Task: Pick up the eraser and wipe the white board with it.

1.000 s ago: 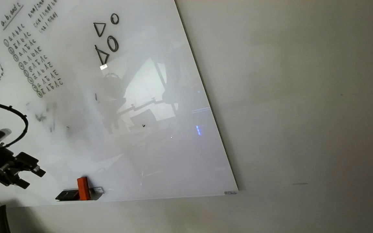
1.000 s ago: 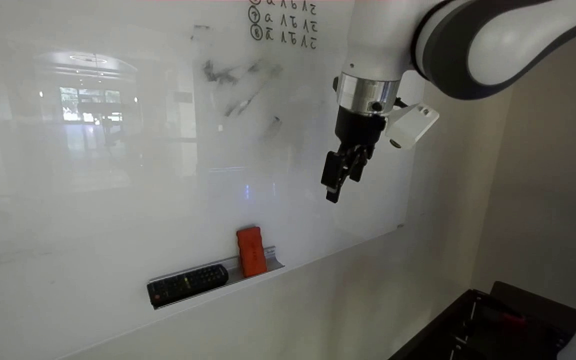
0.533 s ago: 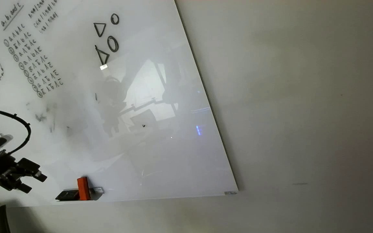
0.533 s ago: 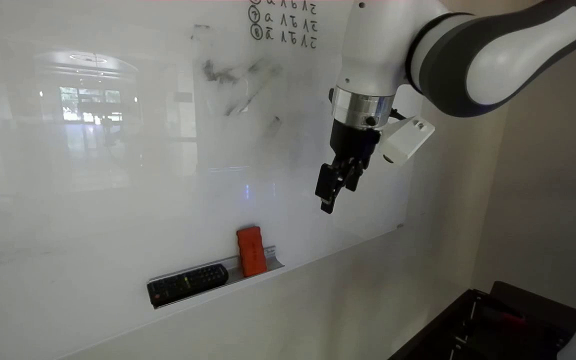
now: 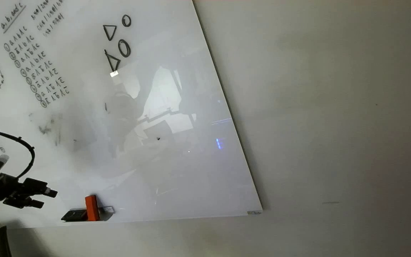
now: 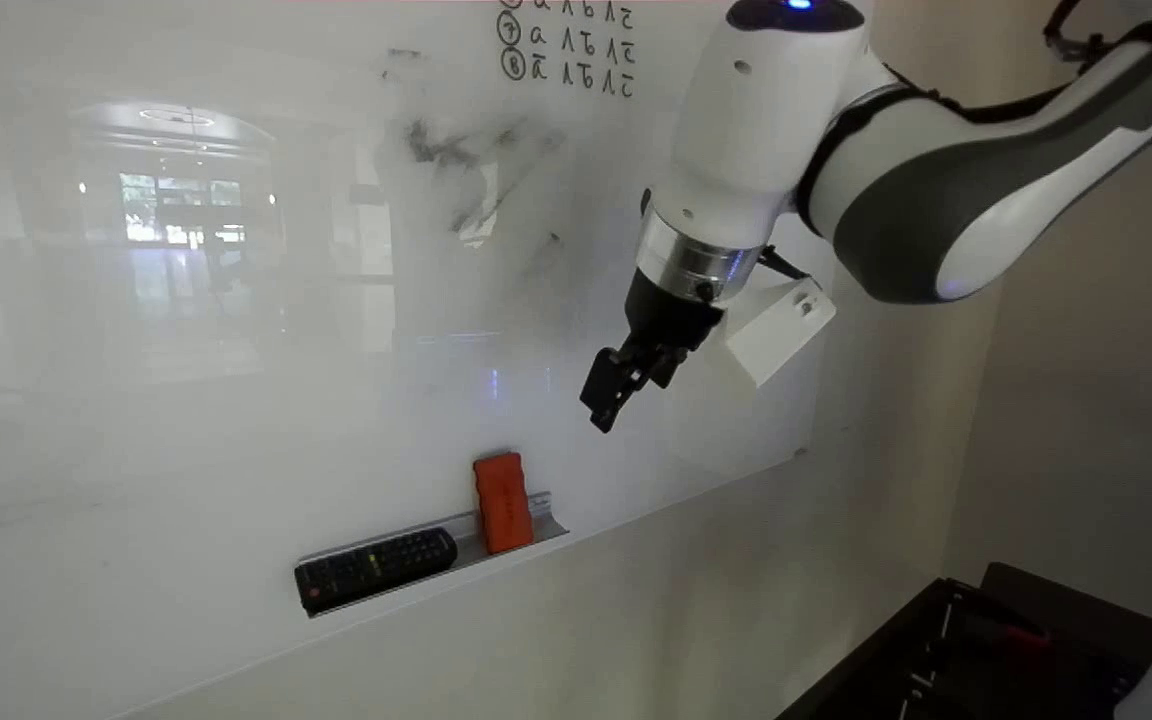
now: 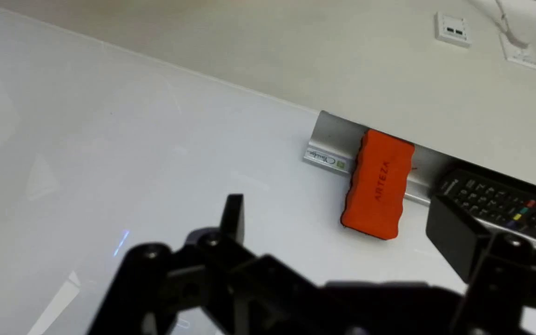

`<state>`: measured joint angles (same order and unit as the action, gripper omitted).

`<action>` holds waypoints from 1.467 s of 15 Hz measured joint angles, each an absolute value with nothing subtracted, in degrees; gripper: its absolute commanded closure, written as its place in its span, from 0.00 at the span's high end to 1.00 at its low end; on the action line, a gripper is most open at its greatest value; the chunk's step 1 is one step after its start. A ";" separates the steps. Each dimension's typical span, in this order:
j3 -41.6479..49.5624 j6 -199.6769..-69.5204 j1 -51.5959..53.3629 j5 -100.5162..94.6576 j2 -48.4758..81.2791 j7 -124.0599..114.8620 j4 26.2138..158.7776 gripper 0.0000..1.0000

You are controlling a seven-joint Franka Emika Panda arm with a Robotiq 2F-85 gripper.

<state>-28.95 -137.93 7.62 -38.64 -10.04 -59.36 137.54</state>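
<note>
Nearest, in an exterior view, the white-and-grey arm (image 6: 756, 130) slants in from above and right of the tray (image 7: 340, 135). At its end the gripper (image 7: 341, 221) hangs above the tray and apart from it, its jaws spread wide. In the wrist view the eraser (image 7: 380, 186) shows beyond the gap between the fingers (image 7: 234, 216), apart from them: a red-orange block printed ARTEZA, standing on end in the tray, toward one end, its top rising past the tray's edge. Just beside it, filling the tray toward the other end, lies a black remote (image 7: 505, 200) with rows of buttons. The white board (image 6: 236, 450) spreads out behind the tray, which sits along the board's lower edge. Grey smudges (image 6: 441, 150) mark it above the tray; higher over the tray stand lines of black handwriting (image 5: 37, 67), and in an exterior view two triangles (image 5: 110, 32) and two ovals (image 5: 124, 48) are drawn high above it. Matte wall (image 7: 249, 56) runs below the tray, bearing two white wall plates (image 7: 453, 30), one of them with a cord (image 7: 505, 25)
</note>
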 measured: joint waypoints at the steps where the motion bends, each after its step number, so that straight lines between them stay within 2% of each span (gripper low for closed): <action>1: -28.98 -138.90 7.76 -42.45 -8.72 -63.48 137.46 1.00; 8: -26.20 -139.83 12.56 -63.80 -0.68 -89.23 135.98 1.00; 16: -24.44 -139.31 15.61 -66.94 0.63 -93.06 135.92 1.00; 22: -23.42 -135.44 17.93 -84.31 1.97 -110.70 135.89 1.00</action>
